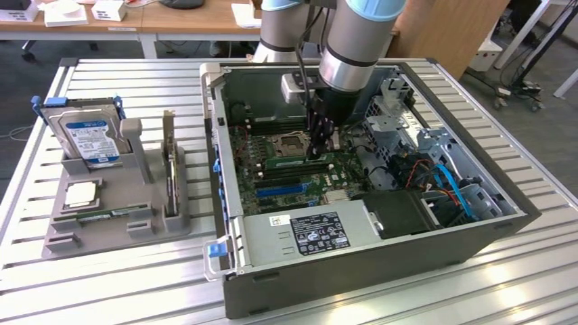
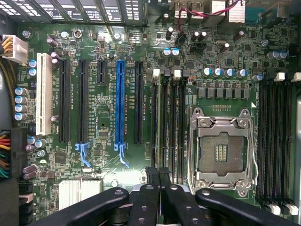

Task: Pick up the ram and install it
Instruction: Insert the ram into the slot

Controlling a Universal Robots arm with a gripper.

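Since the ram (image 1: pixel 291 162) already stands in a memory slot (image 2: pixel 167 122) beside the CPU socket (image 1: pixel 291 143) inside the case (image 1: pixel 361 271), with the end effector (image 1: pixel 318 154) pinched together right at it, pickup looks done, but I can't tell whether it's fully seated.
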